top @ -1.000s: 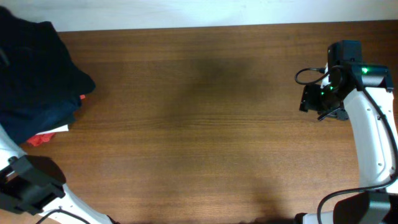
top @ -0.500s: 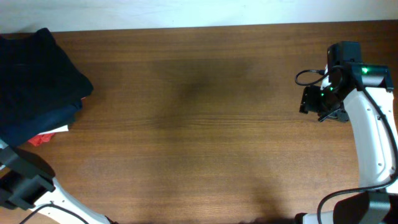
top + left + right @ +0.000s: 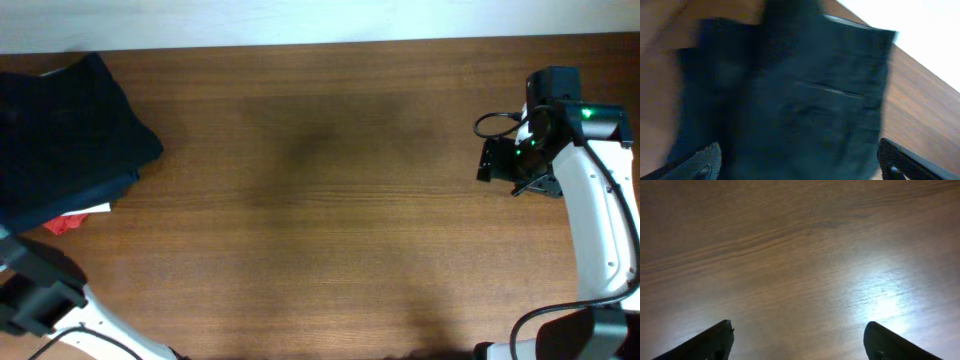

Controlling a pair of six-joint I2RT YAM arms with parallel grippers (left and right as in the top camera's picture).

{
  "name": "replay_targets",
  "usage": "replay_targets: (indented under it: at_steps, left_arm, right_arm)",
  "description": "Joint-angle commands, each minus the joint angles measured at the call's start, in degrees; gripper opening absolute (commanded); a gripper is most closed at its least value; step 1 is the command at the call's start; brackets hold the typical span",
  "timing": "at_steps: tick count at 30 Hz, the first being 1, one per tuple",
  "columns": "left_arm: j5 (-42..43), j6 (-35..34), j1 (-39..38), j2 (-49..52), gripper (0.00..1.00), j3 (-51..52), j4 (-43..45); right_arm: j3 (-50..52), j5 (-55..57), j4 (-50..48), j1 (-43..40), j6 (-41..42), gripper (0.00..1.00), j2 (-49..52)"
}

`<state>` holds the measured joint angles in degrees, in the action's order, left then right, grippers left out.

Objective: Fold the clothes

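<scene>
Left wrist blurs dark clothes (image 3: 810, 100); left fingers (image 3: 700, 162), right fingers (image 3: 715, 341) spread wide.

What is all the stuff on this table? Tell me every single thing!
black soft fabric garment: one, black, on top of the pile at the table's back corner on the left arm's side
navy blue folded cloth: layers uncountable, navy, under the black garment
small red and white cloth pieces: one red and one white showing, poking out beneath the pile
brown wooden table: one, brown, under everything
left end effector: one, black, open, above the dark fabric
right end effector: one, black, open, over bare wood
</scene>
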<state>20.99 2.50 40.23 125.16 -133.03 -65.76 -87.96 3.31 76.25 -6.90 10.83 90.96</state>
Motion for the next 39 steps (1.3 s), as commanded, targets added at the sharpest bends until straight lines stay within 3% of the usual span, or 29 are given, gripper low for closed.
replay_targets:
  at_steps: [1, 4, 7, 12, 15, 18, 21, 23, 25, 31, 35, 39]
  left_arm:
    - [0.5, 0.3, -10.9, 0.5, 0.99, -0.9, -1.4]
    - [-4.8, 0.3, -22.4, 0.5, 0.99, -0.9, -6.2]
    - [-6.1, 0.3, -31.2, 0.5, 0.99, -0.9, -14.5]
    - [-9.5, -1.0, -40.4, 0.5, 0.99, -0.9, -30.0]
    - [-10.7, -3.4, -43.3, 0.3, 0.99, 0.5, -31.0]
    - [-10.4, -4.5, -44.8, -2.8, 0.99, 9.4, -31.0]
    - [-11.8, -4.5, -45.2, -10.0, 0.99, 23.8, -30.9]
    - [-13.4, -4.5, -45.2, -16.5, 0.99, 31.5, -27.7]
    - [-13.4, -4.5, -45.2, -26.1, 0.99, 40.2, -19.1]
    - [-15.8, -6.7, -45.2, -65.6, 0.99, 70.3, 9.9]
    - [-18.1, -7.9, -45.2, -84.7, 0.99, 81.7, 16.2]
    - [-18.0, -7.8, -45.2, -92.7, 0.99, 83.3, 15.7]
  right_arm:
    - [-0.8, -5.5, -0.6, -0.3, 0.1, 0.88, 2.1]
    - [-0.8, -13.6, -1.1, -0.2, -4.6, 0.93, 4.0]
    - [-0.8, -13.9, 0.7, -0.3, -4.9, 0.99, 5.0]
    - [-0.8, -13.9, 8.3, -0.3, -6.2, 0.99, 5.0]
    - [-0.7, -13.8, 14.2, -0.3, -6.7, 0.99, 4.9]
    - [-0.4, -13.2, 18.9, -0.3, -7.7, 0.99, 3.7]
    - [2.8, -13.3, 15.9, -0.3, -7.4, 0.99, -3.2]
    - [7.3, -13.3, 10.2, -0.3, -7.1, 0.99, -10.1]
    - [14.5, -13.2, 2.3, -0.2, -6.4, 0.99, -20.3]
    - [34.9, -13.2, -13.3, -0.3, -4.3, 0.99, -48.2]
    - [37.7, -13.2, -13.7, -0.3, -4.4, 0.99, -55.9]
    - [37.7, -13.2, -13.5, -0.3, -4.4, 0.99, -56.0]
